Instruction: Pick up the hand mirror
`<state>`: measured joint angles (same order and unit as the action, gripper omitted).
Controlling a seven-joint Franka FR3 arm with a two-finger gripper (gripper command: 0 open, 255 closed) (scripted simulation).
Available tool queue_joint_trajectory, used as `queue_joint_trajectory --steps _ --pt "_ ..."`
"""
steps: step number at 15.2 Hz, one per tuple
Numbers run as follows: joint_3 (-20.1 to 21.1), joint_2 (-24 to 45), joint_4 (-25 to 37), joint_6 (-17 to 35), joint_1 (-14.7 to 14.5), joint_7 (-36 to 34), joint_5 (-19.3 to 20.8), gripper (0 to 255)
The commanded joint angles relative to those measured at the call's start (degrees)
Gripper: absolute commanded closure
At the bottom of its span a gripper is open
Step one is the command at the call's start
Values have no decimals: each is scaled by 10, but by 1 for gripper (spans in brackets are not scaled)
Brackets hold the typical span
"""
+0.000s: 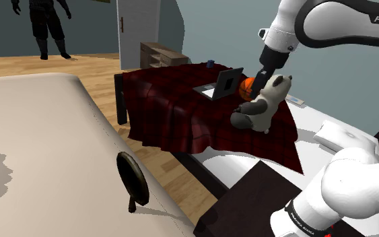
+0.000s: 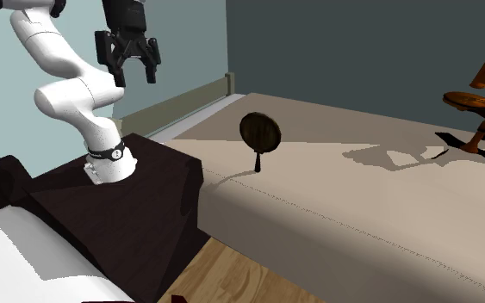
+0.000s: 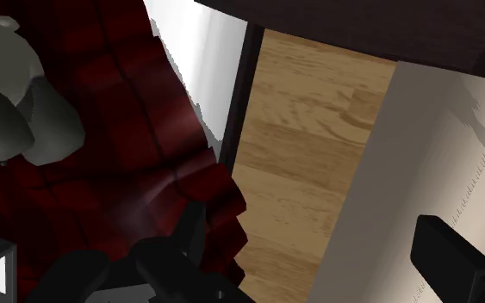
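The black claw (image 2: pixel 133 77) hangs high in the air with its two fingers spread apart and nothing between them. In the shoulder view the claw (image 1: pixel 260 79) sits just above a grey and white plush animal (image 1: pixel 265 104) on a bed (image 1: pixel 309 124) draped with a dark red plaid blanket (image 1: pixel 174 101). An orange ball (image 1: pixel 246 87) and an open laptop (image 1: pixel 223 84) lie on the blanket just beside the plush. In the wrist view the open claw (image 3: pixel 296 241) looks down on the blanket's edge, a strip of wooden floor (image 3: pixel 309 155) and the rim of a wide beige surface (image 3: pixel 456 146). The hand mirror (image 1: pixel 131 174), dark and round, stands upright on its handle near the surface's edge, well apart from the claw, with the strip of floor between them. In the second exterior view the hand mirror (image 2: pixel 260 132) stands clear on the surface, beyond the dark box stand (image 2: pixel 137 198). A wooden piece of furniture (image 2: pixel 481 95) stands at the far side. A dark standing figure (image 1: pixel 46 23) is far off across the room.
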<state>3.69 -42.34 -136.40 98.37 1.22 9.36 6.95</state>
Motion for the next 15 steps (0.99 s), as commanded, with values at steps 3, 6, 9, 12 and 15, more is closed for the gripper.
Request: queue_joint_trajectory --steps 3,6,9,12,15 --pt "22 8 -10 16 -8 -31 -14 0" --pt "57 26 -19 41 -19 -77 -34 0" --pt "91 52 -22 68 -29 -123 -52 0" --pt "127 85 -18 96 -36 -170 -66 0" --pt "162 124 -7 123 -41 -217 -74 0"
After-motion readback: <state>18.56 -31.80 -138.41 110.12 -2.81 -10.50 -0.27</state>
